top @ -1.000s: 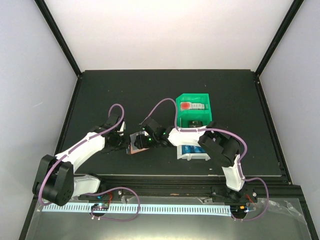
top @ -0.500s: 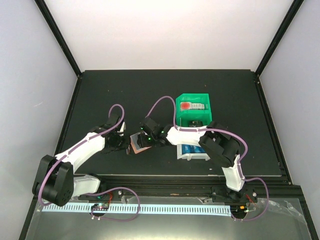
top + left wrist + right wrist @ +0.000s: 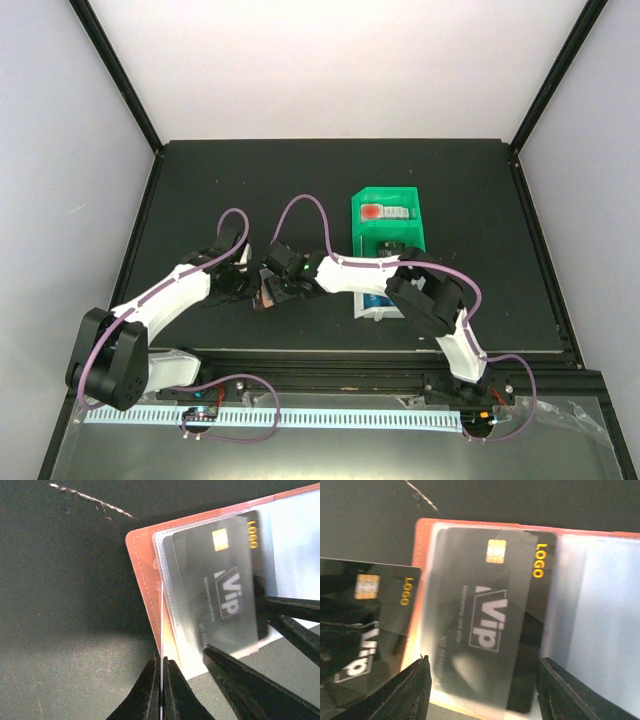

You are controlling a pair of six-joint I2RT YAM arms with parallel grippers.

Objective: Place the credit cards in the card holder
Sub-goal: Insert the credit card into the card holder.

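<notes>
The salmon-pink card holder point(image 3: 142, 580) lies open on the black table, its clear pockets up. A black credit card point(image 3: 490, 610) marked VIP sits inside the left pocket. My right gripper point(image 3: 481, 662) is open, with one finger on each side of that card's lower end and touching nothing. My left gripper point(image 3: 162, 662) is shut on a thin sheet seen edge-on at the holder's left border. In the right wrist view a second black credit card point(image 3: 385, 610) stands at that side. From above, both grippers meet over the card holder point(image 3: 265, 298).
A green bin point(image 3: 388, 222) stands behind the right arm. A white bin point(image 3: 385, 312) sits just in front of it, mostly hidden by the arm. The right gripper's fingers point(image 3: 235, 670) reach into the left wrist view.
My right gripper has turned a little and still hangs over the card holder. The holder has shifted slightly left. The left arm has barely moved.
</notes>
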